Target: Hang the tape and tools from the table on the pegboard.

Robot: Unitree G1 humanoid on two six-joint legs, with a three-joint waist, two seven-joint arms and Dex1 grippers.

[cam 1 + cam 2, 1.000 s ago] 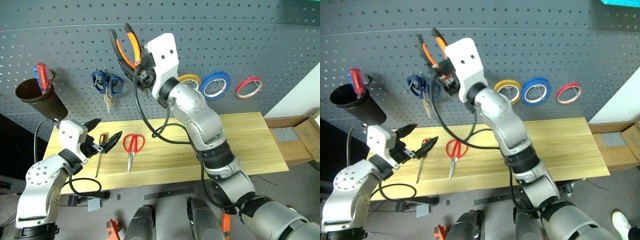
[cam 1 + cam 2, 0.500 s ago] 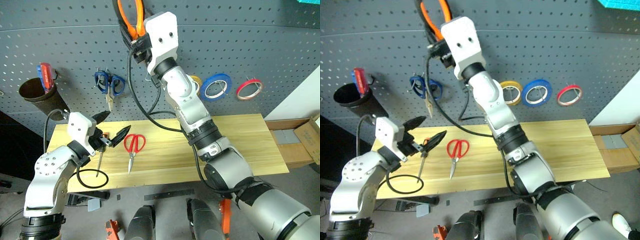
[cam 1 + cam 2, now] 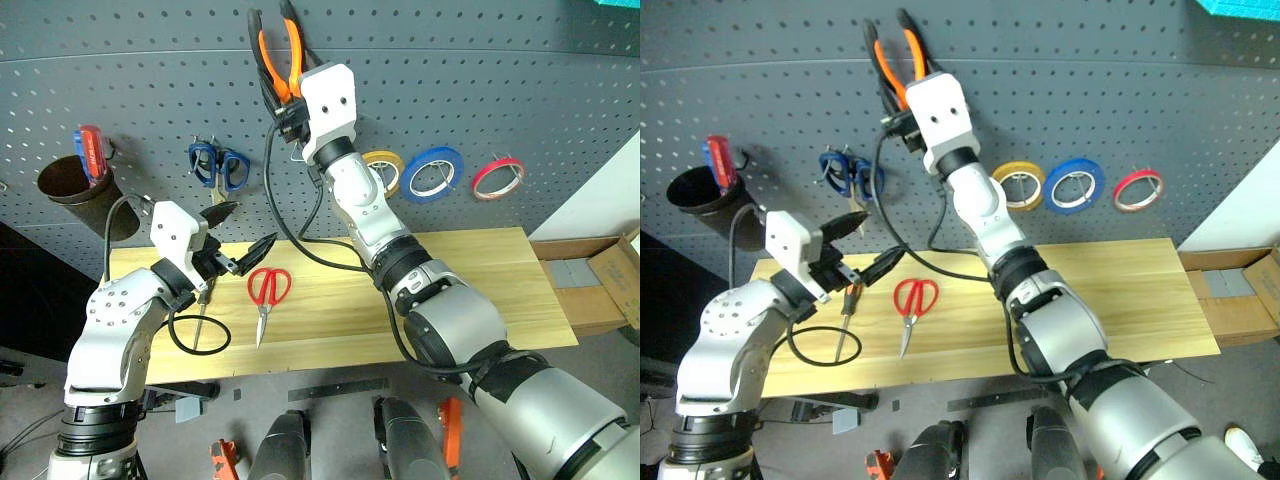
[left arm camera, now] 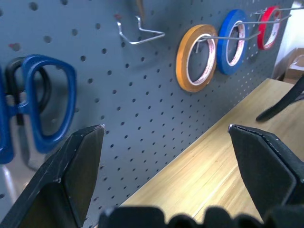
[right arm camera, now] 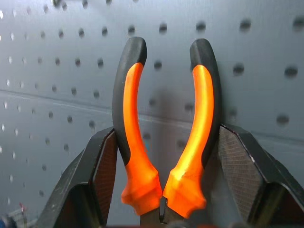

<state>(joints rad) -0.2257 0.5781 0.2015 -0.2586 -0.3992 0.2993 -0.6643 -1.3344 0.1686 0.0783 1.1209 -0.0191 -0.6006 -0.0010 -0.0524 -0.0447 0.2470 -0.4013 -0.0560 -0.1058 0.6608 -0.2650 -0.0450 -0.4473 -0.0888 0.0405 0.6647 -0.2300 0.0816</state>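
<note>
The right gripper (image 3: 288, 100) pinches orange-and-black-handled needle-nose pliers (image 3: 279, 52) against the dark grey pegboard (image 3: 500, 80) (left gripper (image 3: 240, 235) spread wide).

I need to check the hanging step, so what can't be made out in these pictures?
- Nose of the pliers: hidden behind the right tool in the head and wrist views.
- Screwdriver handle: partly covered by the open left tool.
- Cup contents: lower parts hidden by the cup.
</note>
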